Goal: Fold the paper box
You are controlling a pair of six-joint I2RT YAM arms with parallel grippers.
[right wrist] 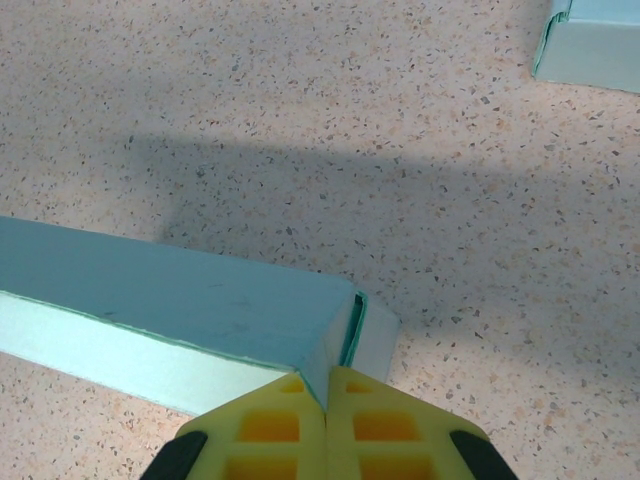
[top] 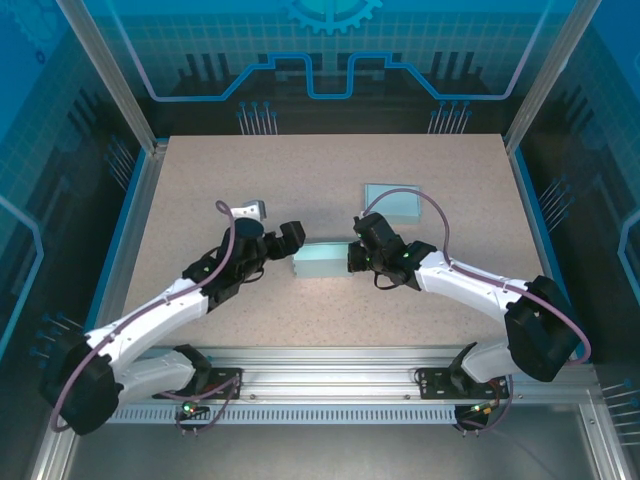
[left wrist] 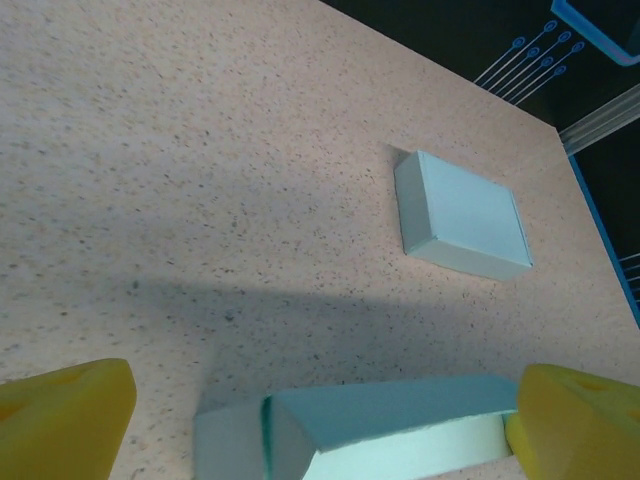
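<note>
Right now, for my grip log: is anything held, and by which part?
The right gripper pinches the paper box at its end corner; the left gripper holds nothing.

Overhead from behind, wrist views low and close, sharing box (top: 322, 262)

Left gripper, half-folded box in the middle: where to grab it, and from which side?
Take the half-folded box by its left end, across the short width, coming from the left. It lies long and flat; the open left gripper sits at that end, and the right gripper seems to pinch the other.
</note>
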